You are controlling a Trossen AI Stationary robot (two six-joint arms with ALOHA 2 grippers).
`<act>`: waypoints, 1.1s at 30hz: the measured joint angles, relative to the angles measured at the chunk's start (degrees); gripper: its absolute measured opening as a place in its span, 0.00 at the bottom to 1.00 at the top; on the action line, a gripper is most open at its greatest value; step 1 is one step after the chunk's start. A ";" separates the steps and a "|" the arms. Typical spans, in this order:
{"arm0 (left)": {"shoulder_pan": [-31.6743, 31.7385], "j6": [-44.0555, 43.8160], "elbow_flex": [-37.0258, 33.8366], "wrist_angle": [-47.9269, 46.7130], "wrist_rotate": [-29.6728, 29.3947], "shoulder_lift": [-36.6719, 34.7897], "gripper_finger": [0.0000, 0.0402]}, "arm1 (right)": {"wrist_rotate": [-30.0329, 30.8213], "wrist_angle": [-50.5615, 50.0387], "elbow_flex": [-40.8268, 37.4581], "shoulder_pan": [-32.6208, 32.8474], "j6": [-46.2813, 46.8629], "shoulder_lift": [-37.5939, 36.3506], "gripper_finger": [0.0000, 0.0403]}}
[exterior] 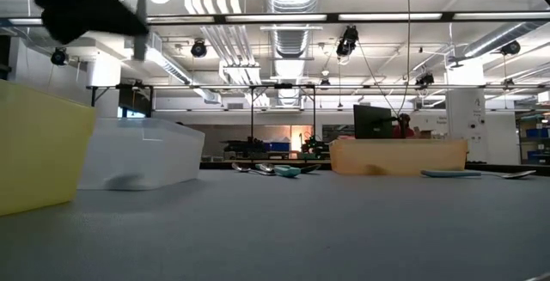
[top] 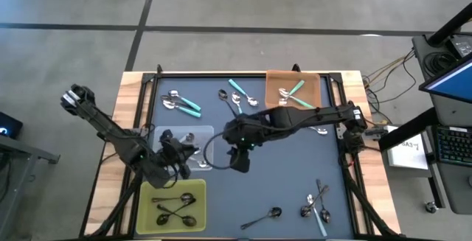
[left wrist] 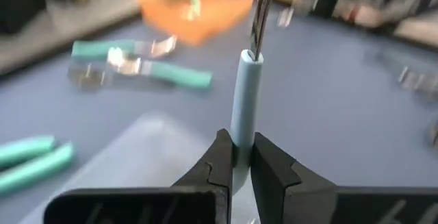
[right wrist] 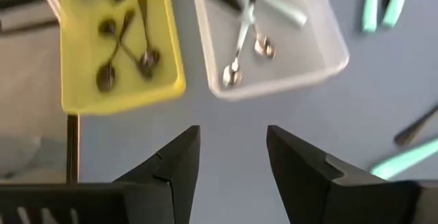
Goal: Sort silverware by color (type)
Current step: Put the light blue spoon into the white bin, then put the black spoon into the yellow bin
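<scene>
A dark blue mat point(top: 295, 175) covers the table inside a black frame, with a workshop hall beyond. The left gripper point(left wrist: 236, 157) is clenched on a pale blue-handled spoon point(left wrist: 246, 94), held up over the clear tray point(top: 193, 147), which already holds pale blue spoons point(right wrist: 246, 35). Just beside it, the yellow tray point(top: 171, 205) at the mat's near left corner holds dark metal spoons point(top: 177, 204). The right gripper point(right wrist: 233, 157) hovers over bare mat next to the clear tray, fingers spread apart with nothing between them. Farther out, teal-handled spoons point(top: 184, 105) lie loose near the far edge, more sit in the orange tray point(top: 274, 82) at the far right, and mixed loose spoons point(top: 317, 203) lie near the right front corner.
</scene>
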 joint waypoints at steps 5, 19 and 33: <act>0.00 -6.32 0.00 -13.62 10.72 -2.31 0.03 | 0.01 -4.65 -0.35 2.47 1.94 0.18 0.38; 0.00 -6.10 0.00 -27.22 28.26 -3.69 0.03 | 0.54 -4.81 -3.73 8.56 11.04 0.31 0.37; 0.00 -5.57 0.00 -29.69 31.80 -3.02 0.43 | 0.41 -5.20 -10.89 13.24 22.42 0.31 0.37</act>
